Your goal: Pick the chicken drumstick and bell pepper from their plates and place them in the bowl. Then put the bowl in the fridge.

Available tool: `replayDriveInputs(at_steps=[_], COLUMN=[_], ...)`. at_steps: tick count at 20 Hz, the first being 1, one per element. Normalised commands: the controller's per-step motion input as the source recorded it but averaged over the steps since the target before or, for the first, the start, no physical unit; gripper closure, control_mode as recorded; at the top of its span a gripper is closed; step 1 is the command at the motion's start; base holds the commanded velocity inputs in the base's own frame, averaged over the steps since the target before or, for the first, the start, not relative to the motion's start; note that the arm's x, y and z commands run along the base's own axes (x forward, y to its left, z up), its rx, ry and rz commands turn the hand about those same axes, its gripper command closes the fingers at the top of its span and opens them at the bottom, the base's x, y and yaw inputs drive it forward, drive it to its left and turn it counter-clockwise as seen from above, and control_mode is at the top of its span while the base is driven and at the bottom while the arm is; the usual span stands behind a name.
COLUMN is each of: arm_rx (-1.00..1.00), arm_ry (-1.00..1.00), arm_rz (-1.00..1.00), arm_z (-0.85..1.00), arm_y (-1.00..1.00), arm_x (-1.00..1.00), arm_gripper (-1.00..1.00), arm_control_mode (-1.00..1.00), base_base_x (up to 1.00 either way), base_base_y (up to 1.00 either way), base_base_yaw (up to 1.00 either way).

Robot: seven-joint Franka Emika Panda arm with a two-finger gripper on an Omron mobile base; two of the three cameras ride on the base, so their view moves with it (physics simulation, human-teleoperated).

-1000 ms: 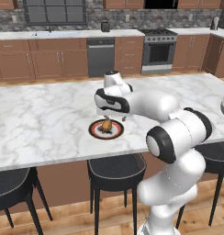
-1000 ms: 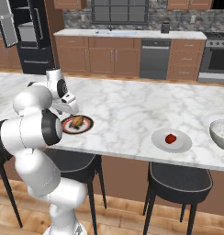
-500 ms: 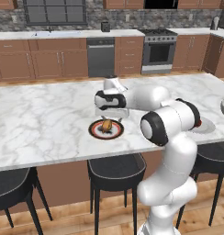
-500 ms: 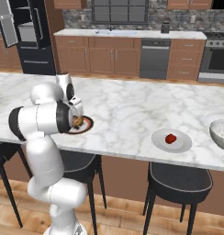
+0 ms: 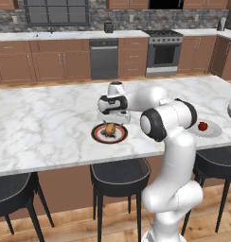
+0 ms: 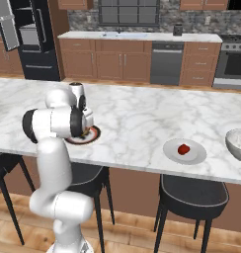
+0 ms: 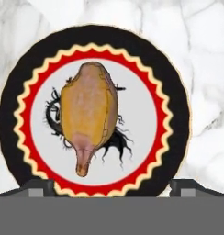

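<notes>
The golden-brown chicken drumstick (image 7: 88, 114) lies on the plate with the black-and-red rim (image 7: 178, 114), thin end towards me. My gripper (image 7: 111, 188) hangs open straight above it, one fingertip (image 7: 38, 186) on each side of the drumstick, touching nothing. From the left base view the gripper (image 5: 115, 121) stands just over the drumstick (image 5: 109, 128) near the counter's front edge. The red bell pepper (image 6: 183, 149) rests on the plain grey-white plate (image 6: 199, 154) further right. Beyond that plate, at the counter's right end, sits the white bowl (image 6: 237, 143). The black fridge (image 6: 28, 39) is at the back left.
The marble island counter (image 5: 46, 127) runs across both base views. Black stools (image 5: 118, 172) stand along its front edge. My own elbow (image 6: 53, 123) blocks part of the patterned plate (image 6: 94, 133) in the right base view. Wooden cabinets and an oven line the back wall.
The arm's elbow has swung from the right in towards the patterned plate. The hand has stayed over the drumstick, and the jaws have stayed open.
</notes>
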Motion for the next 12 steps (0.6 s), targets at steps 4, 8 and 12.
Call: replayDriveInputs(at_steps=[4,8,12], arm_rx=[0.00,-0.01,0.00], arm_ry=[0.00,0.00,0.01], arm_rz=[0.00,0.00,0.00], arm_z=[-0.30,-0.26,-0.26], arm_y=[0.04,0.21,0.08], arm_x=[0.45,0.50,0.34], arm_gripper=[-1.00,-1.00,-1.00], arm_control_mode=[-1.00,-1.00,-1.00], base_base_x=[0.00,0.00,0.00], base_base_y=[0.00,0.00,0.00], base_base_yaw=[0.00,0.00,0.00])
